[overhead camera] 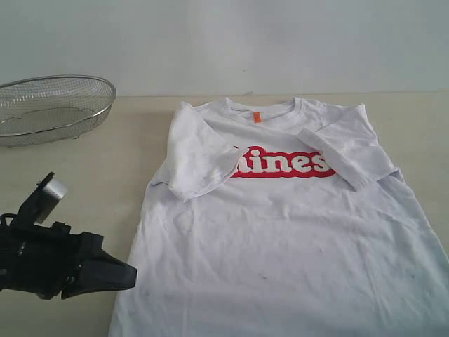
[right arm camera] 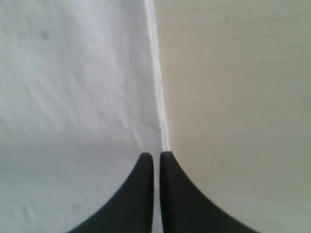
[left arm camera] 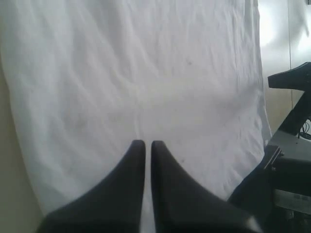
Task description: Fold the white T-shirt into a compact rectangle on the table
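White T-shirt [overhead camera: 280, 239]: one, flat on table [overhead camera: 105, 161], ahead of both gripper tips | left gripper [left arm camera: 148, 143], right gripper [right arm camera: 156, 155]: two, both closed, empty | mesh basket [overhead camera: 52, 105]: one | red lettering partly hidden under two folded sleeves; hem cut off

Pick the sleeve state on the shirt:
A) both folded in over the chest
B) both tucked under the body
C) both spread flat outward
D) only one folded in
A: both sleeves of the shirt lie folded inward on its front, each overlapping an end of the red lettering.
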